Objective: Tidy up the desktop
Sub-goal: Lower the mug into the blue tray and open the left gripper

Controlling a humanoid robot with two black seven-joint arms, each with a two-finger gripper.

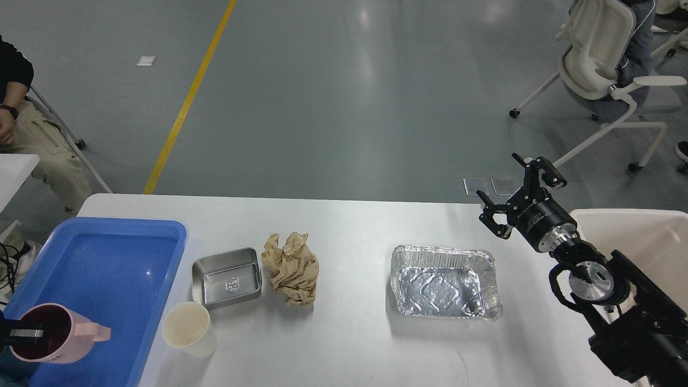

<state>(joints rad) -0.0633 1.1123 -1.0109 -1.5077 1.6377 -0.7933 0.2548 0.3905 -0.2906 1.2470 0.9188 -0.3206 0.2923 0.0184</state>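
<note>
Beside the foil tray [445, 288] on the desktop [349, 344], toward the blue tray [97, 258], lie crumpled paper [291, 267], a steel dish [227, 278] and a paper cup [189, 328]; foil and paper look light and crushable, best pinched at an edge; right gripper [520, 192], fingers spread and empty, hovers beyond the foil tray; left gripper [21, 334] clamps a pink mug's [51, 333] rim over the blue tray.

Beyond the tabletop you look onto a grey-green polished floor [333, 97] that throws back soft ceiling glare, with a yellow line [188, 99] running diagonally across it. At your upper right stands a white wheeled office chair [602, 70]; at the left edge a seated person [21, 129] in khaki trousers.
</note>
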